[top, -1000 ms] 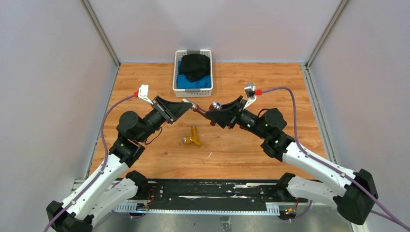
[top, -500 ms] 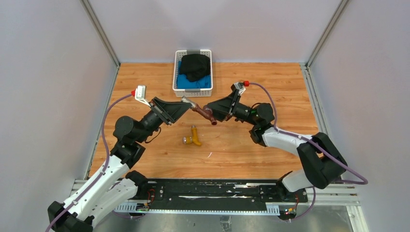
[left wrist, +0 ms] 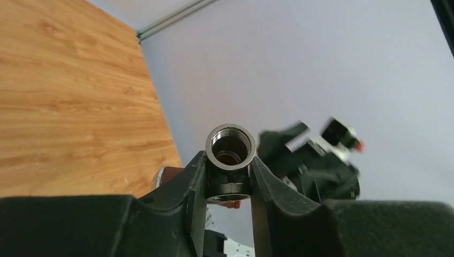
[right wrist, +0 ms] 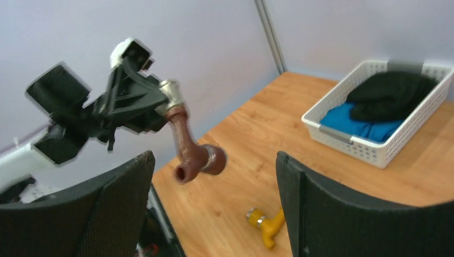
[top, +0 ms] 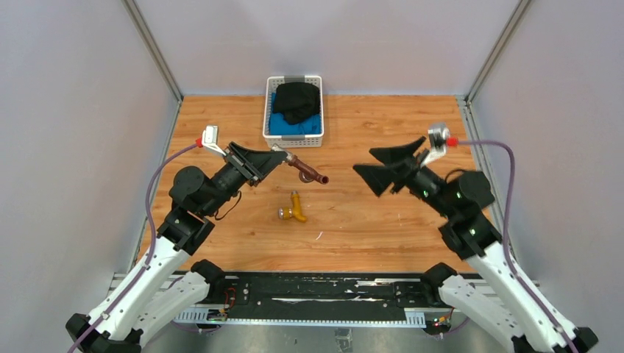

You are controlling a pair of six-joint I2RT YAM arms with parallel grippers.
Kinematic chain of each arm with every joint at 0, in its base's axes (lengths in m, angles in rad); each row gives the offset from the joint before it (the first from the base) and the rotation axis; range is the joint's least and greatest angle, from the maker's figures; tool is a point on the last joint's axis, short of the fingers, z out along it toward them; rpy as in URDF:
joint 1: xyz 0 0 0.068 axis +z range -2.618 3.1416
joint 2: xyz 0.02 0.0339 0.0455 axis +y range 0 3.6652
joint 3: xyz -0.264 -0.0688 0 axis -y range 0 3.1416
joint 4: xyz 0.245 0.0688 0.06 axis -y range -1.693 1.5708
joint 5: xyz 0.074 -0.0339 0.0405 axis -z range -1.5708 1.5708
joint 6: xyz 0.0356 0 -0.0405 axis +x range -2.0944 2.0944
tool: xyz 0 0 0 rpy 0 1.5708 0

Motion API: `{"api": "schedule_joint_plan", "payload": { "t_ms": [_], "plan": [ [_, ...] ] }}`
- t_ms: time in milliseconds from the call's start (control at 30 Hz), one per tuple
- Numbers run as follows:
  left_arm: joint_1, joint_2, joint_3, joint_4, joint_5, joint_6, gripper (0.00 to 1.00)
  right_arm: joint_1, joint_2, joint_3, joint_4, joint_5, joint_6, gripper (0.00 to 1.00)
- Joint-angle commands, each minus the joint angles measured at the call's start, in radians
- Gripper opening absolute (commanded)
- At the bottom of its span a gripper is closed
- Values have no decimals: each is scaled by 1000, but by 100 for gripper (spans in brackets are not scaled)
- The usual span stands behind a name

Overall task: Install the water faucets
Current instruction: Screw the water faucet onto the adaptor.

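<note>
your left hand (top: 274, 154) pinches the brown faucet (top: 309, 171) by its silvery end, aloft just in front of the basket (top: 293, 140), likely to present it for fitting. your right hand (top: 363, 162) is spread and empty, off to the basket's right. the yellow faucet (top: 296, 209) lies on the counter (top: 368, 220), further in front.

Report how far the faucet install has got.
Looks done: the reddish-brown faucet hangs from the grey fitting with nothing else supporting it, so it seems joined. In hand: the left gripper is shut on that fitting, above the table; the right gripper is open and apart from it. Left: the brass faucet lies loose on the table, untouched.
</note>
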Motion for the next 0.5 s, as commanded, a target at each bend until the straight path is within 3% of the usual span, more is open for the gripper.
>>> {"api": "schedule_joint_plan", "payload": {
  "t_ms": [0, 67, 167, 267, 467],
  "plan": [
    [-2, 16, 47, -136, -70, -104, 0, 237, -168, -116, -64, 317, -622, 82],
    [-2, 28, 56, -176, -73, -131, 0, 349, -158, -113, -88, 390, -802, 82],
    [-2, 37, 54, -183, -72, -161, 0, 477, -104, -111, -67, 437, -897, 83],
    [-2, 34, 51, -175, -76, -162, 0, 538, -52, -140, 32, 438, -893, 85],
    [-2, 25, 49, -172, -74, -150, 0, 543, 83, -140, 171, 404, -791, 86]
  ]
}}
